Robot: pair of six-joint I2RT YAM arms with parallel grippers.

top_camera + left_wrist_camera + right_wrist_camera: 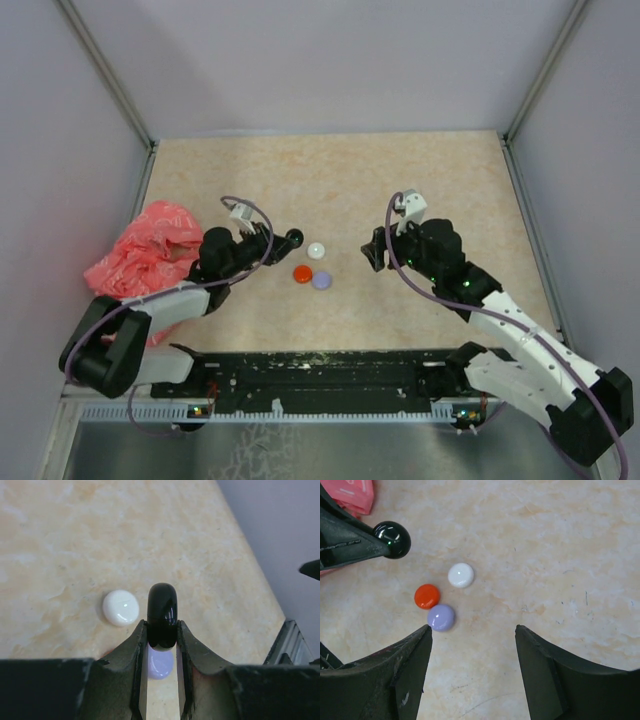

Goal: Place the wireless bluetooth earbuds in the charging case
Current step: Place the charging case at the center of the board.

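Note:
My left gripper [288, 239] is shut on a glossy black round disc [162, 610], held on edge above the table; the disc also shows in the right wrist view [393, 540]. Three coin-sized round discs lie on the table: white [316, 251], red [302, 273] and lilac [321, 281]. The lilac disc [160, 662] lies a little beyond my left fingers. My right gripper [375, 250] is open and empty, its jaws wide apart [473, 630], just right of the discs. No tiny stemmed earbuds show in any view.
A crumpled pink plastic bag [150, 250] lies at the left by the left arm. The beige table [400, 180] is walled at the back and on both sides. A black rail [320, 375] runs along the near edge.

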